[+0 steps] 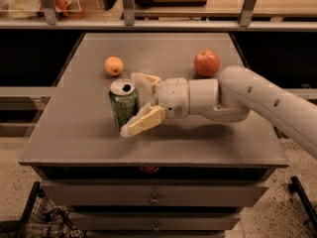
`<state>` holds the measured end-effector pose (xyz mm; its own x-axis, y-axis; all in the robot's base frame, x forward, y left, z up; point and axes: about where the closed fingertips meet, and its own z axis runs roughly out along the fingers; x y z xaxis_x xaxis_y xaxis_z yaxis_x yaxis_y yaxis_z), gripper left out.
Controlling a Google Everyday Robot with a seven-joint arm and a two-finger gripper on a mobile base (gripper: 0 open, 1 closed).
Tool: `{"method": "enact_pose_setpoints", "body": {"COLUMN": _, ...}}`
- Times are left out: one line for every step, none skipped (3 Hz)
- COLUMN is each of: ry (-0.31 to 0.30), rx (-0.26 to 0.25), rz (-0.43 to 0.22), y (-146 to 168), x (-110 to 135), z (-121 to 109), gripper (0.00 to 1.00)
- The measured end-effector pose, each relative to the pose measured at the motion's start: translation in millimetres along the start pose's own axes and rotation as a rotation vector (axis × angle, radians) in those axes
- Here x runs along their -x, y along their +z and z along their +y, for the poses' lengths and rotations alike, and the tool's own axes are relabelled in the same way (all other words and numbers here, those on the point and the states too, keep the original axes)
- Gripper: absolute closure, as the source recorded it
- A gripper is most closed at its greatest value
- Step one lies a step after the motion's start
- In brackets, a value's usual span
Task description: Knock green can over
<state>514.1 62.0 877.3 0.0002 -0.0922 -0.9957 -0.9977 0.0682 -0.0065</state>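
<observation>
The green can [123, 103] stands upright on the grey table [89, 138], left of centre, with its silver top and pull-tab hole showing. My gripper [136, 103] comes in from the right on a white arm and is open. Its pale fingers straddle the can's right side: one finger [144, 81] lies behind the can's top, the other finger [141, 123] lies in front of its lower half and seems to touch it.
An orange fruit [114, 66] sits behind the can to the left. A red apple [207, 62] sits at the back right. A shelf rail [158, 24] runs behind the table. Drawers [153, 197] lie below the front edge.
</observation>
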Motion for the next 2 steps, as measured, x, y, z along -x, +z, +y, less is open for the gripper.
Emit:
{"method": "enact_pose_setpoints", "body": {"ry": -0.012, "rx": 0.008, "rz": -0.025, "y": 4.6, "x": -0.3, "z": 1.7, "gripper": 0.00}}
{"method": "enact_pose_setpoints", "body": {"ry": -0.023, "rx": 0.007, "rz": -0.028, "y": 3.3, "x": -0.7, "z": 5.3, "gripper": 0.16}}
